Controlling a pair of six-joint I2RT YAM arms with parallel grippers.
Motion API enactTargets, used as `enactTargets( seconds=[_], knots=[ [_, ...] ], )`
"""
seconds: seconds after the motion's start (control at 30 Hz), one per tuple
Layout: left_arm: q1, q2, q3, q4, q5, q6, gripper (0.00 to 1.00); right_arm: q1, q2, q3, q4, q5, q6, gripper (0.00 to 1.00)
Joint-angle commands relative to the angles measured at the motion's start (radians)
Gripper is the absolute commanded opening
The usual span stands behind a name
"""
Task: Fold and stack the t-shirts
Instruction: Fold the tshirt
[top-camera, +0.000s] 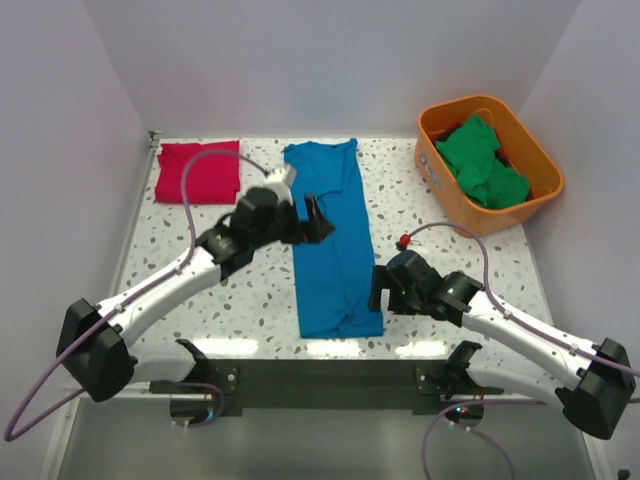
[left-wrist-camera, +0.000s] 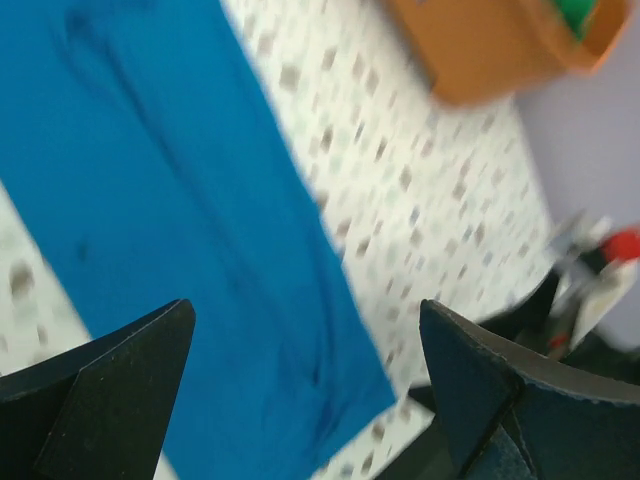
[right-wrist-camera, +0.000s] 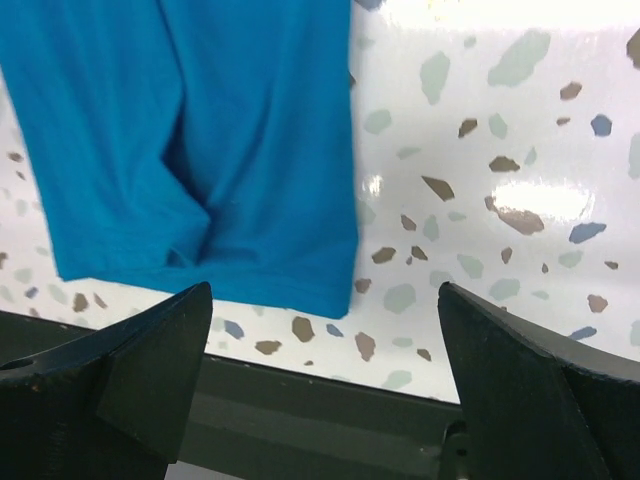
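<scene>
top external view: left fingers (left-wrist-camera: 110, 390) and right fingers (right-wrist-camera: 130, 380), released, hover by the lengthwise-folded blue t-shirt (top-camera: 335, 270); crosswise fold likely next, needing hem grips.

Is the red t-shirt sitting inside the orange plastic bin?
No, the folded crimson red cotton t-shirt lies flat on the speckled table at its far left corner, apart from the orange plastic bin.

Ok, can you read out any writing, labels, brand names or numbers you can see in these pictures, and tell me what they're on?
None can be read. The blue t-shirt, red t-shirt and green t-shirts are plain. Small marks on the wall of the orange bin are too small to read.
</scene>
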Motion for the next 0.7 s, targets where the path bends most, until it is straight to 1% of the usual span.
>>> enactTargets(
  seconds=[0.0, 0.07, 0.1, 0.17, 0.2, 0.23, 0.3, 0.33, 0.37, 0.47, 0.5, 0.53, 0.57, 0.6, 0.67],
  knots=[
    [-0.117, -0.038, -0.263, -0.144, -0.071, -0.128, 1.0, -0.012, 0.02, -0.026, -0.04, -0.056, -0.022, 0.98],
    [-0.185, -0.103, -0.379, -0.16, -0.066, -0.209, 1.0, -0.012, 0.035, -0.048, -0.021, -0.077, -0.036, 0.98],
    [-0.232, -0.114, -0.403, -0.179, -0.048, -0.229, 1.0, -0.012, 0.039, -0.056, 0.001, -0.097, -0.039, 0.98],
    [-0.289, -0.137, -0.44, -0.257, -0.071, -0.29, 1.0, -0.015, 0.042, -0.08, 0.027, -0.142, -0.039, 0.98],
    [-0.3, -0.14, -0.448, -0.281, -0.069, -0.309, 1.0, -0.013, 0.04, -0.089, 0.053, -0.154, -0.033, 0.98],
    [-0.306, -0.14, -0.457, -0.3, -0.103, -0.323, 1.0, -0.015, 0.042, -0.108, 0.064, -0.174, -0.027, 0.98],
    [-0.317, -0.14, -0.503, -0.285, -0.085, -0.355, 1.0, -0.013, 0.04, -0.12, 0.087, -0.188, -0.017, 0.96],
    [-0.318, -0.135, -0.518, -0.264, -0.048, -0.364, 0.99, -0.015, 0.04, -0.132, 0.09, -0.192, -0.011, 0.96],
    [-0.326, -0.128, -0.541, -0.219, -0.034, -0.369, 0.97, -0.013, 0.04, -0.137, 0.095, -0.192, -0.007, 0.95],
    [-0.343, -0.086, -0.54, -0.202, -0.026, -0.376, 0.86, -0.013, 0.039, -0.16, 0.116, -0.203, 0.007, 0.93],
    [-0.347, -0.074, -0.534, -0.2, -0.026, -0.373, 0.8, -0.013, 0.04, -0.166, 0.133, -0.206, 0.01, 0.92],
    [-0.351, -0.062, -0.529, -0.199, -0.026, -0.367, 0.78, -0.015, 0.04, -0.177, 0.142, -0.209, 0.015, 0.92],
    [-0.36, -0.04, -0.515, -0.2, -0.029, -0.363, 0.75, -0.015, 0.042, -0.181, 0.148, -0.212, 0.019, 0.89],
    [-0.363, -0.029, -0.511, -0.197, -0.029, -0.364, 0.7, -0.015, 0.049, -0.184, 0.163, -0.212, 0.02, 0.87],
    [-0.369, -0.002, -0.501, -0.187, -0.029, -0.366, 0.65, -0.013, 0.06, -0.197, 0.18, -0.231, 0.023, 0.82]
  ],
)
